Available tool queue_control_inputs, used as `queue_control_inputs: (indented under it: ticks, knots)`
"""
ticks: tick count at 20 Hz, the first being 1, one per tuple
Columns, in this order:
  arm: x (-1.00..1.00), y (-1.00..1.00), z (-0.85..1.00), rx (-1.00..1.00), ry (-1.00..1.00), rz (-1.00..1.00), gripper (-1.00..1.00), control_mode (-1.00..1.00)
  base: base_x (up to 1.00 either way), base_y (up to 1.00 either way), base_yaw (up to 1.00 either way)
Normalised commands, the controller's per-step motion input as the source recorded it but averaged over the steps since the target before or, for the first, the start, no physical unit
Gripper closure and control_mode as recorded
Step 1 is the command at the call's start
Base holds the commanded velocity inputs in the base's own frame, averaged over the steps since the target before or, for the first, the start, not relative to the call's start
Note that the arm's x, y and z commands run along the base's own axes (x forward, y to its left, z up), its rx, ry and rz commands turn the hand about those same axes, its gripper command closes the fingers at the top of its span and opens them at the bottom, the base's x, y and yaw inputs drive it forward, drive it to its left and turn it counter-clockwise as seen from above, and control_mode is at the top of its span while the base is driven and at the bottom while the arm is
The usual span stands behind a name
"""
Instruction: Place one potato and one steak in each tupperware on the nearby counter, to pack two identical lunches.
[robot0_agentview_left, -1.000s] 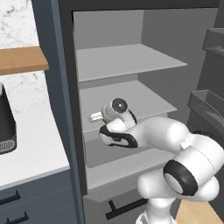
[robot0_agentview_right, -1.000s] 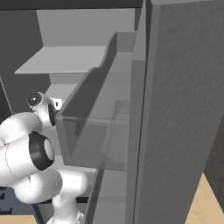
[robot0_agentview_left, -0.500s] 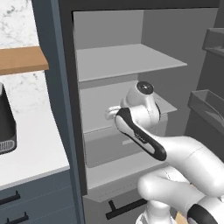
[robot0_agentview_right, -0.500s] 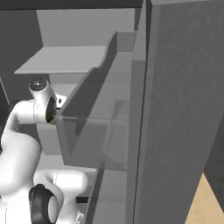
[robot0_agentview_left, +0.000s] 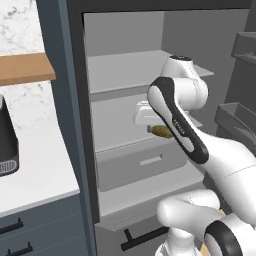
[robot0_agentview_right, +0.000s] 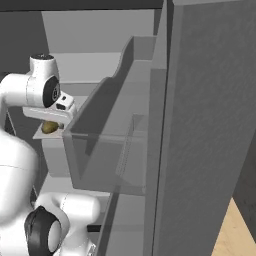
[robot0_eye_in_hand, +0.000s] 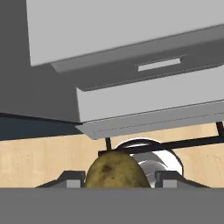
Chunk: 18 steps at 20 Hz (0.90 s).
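A yellow-brown potato (robot0_agentview_left: 161, 131) hangs in front of the open fridge's middle shelf, and my gripper (robot0_agentview_left: 159, 130) is shut on it. From the right the potato (robot0_agentview_right: 49, 127) shows just under the white hand. In the hand view the potato (robot0_eye_in_hand: 116, 171) sits between the two dark fingertips (robot0_eye_in_hand: 72, 179), which press on its sides. The white counter (robot0_agentview_left: 35, 165) lies to the left of the fridge. The steak and the tupperware are out of view.
Grey fridge shelves (robot0_agentview_left: 125, 67) and a drawer (robot0_agentview_left: 145, 162) lie behind the hand. Door bins (robot0_agentview_left: 240, 115) stand at the right, and the open door with a clear bin (robot0_agentview_right: 110, 150) looms close. A black appliance (robot0_agentview_left: 7, 145) sits on the counter under a wooden shelf (robot0_agentview_left: 25, 70).
The arm has unfolded upward, its wrist now high by the upper shelf. The hand has shifted right and slightly up in front of the middle shelf, jaws unchanged.
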Motion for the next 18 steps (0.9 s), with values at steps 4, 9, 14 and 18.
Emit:
queue_control_inputs:
  ticks: [4,9,14,18]
  knots:
    - [-1.0,0.0,0.0,0.0,-0.03,0.01,1.0,-1.0,0.0,0.0,0.0]
    - [-0.89,0.02,0.0,0.0,0.0,0.0,1.0,-1.0,0.0,0.0,0.0]
    - [0.0,0.0,0.0,0.0,0.0,0.0,1.0,1.0,-0.63,0.79,0.0]
    - [0.0,0.0,0.0,0.0,0.0,0.0,1.0,1.0,-0.37,1.0,0.0]
